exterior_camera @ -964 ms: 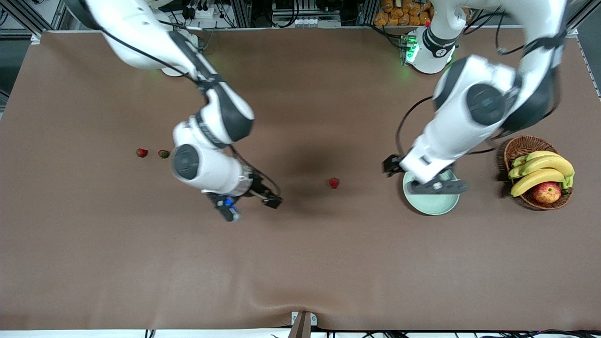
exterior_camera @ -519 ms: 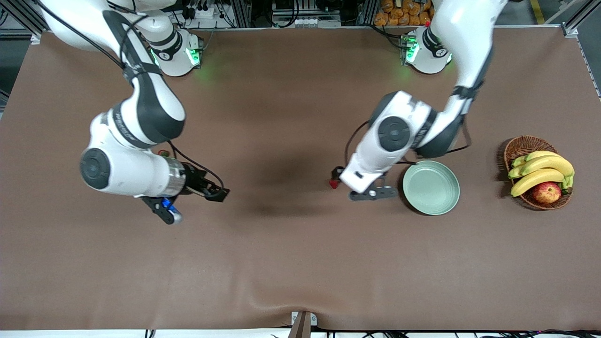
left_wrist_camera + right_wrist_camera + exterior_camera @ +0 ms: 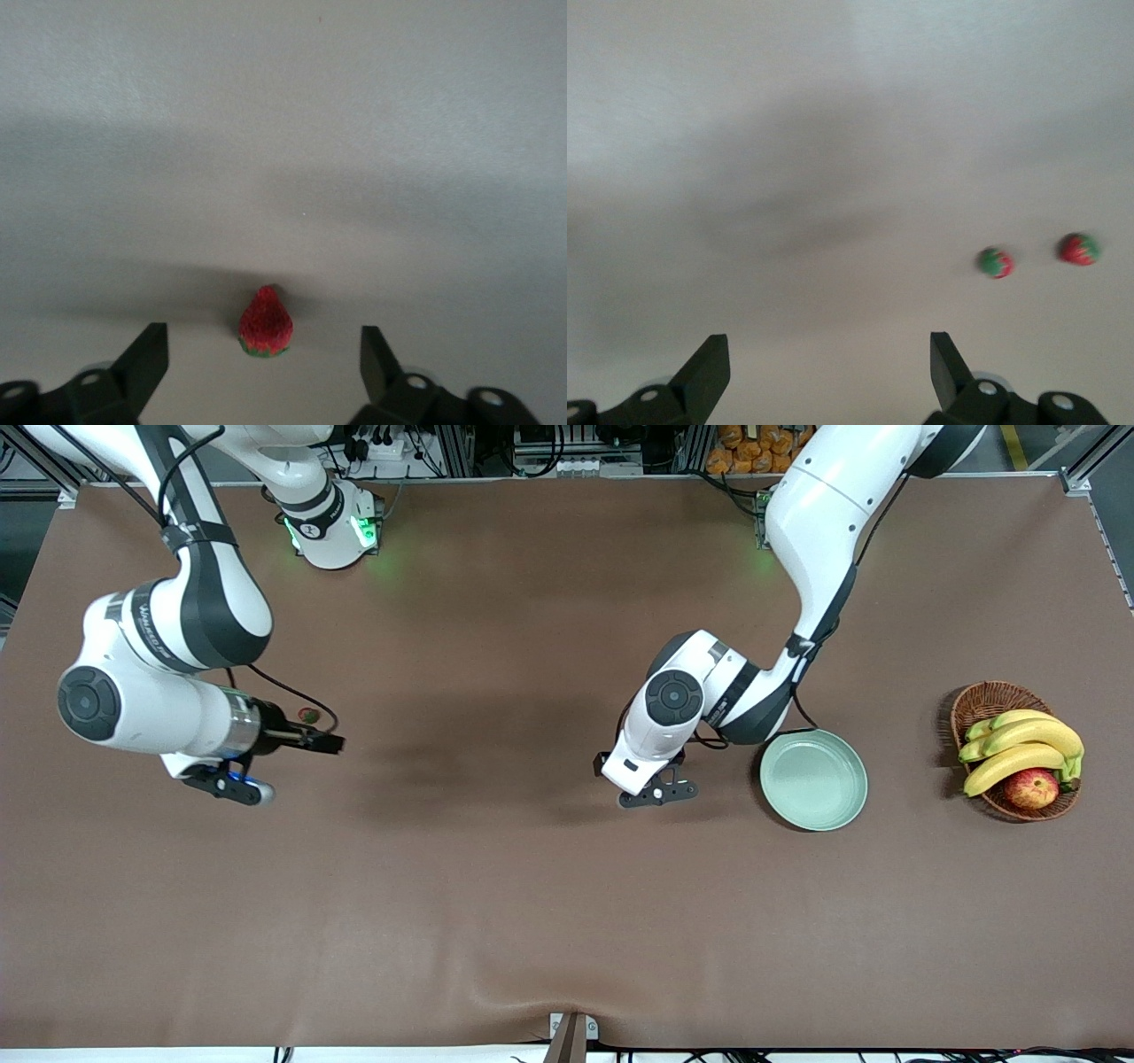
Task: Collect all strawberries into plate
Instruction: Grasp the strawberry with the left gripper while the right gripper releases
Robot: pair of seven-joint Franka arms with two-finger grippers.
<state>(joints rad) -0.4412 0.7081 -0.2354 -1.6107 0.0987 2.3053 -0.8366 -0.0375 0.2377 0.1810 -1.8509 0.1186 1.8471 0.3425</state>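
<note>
One strawberry [image 3: 266,323] lies on the brown table between the open fingers of my left gripper [image 3: 263,341]. In the front view the left gripper [image 3: 657,792] hides it. The mint-green plate [image 3: 813,779] is empty and sits beside that gripper, toward the left arm's end. Two more strawberries [image 3: 996,262] [image 3: 1080,249] lie off to one side of my right gripper [image 3: 828,345], which is open and empty over bare table. The front view shows one of them [image 3: 308,714] next to the right gripper [image 3: 226,784]; the arm covers the other.
A brown wicker basket [image 3: 974,704] with bananas [image 3: 1019,748] and an apple [image 3: 1032,788] stands at the left arm's end of the table, past the plate. The table cloth has a ripple near the front edge.
The left arm swung from over the plate to the strawberry at the table's middle. The right arm swung toward its own end of the table, up to the two strawberries.
</note>
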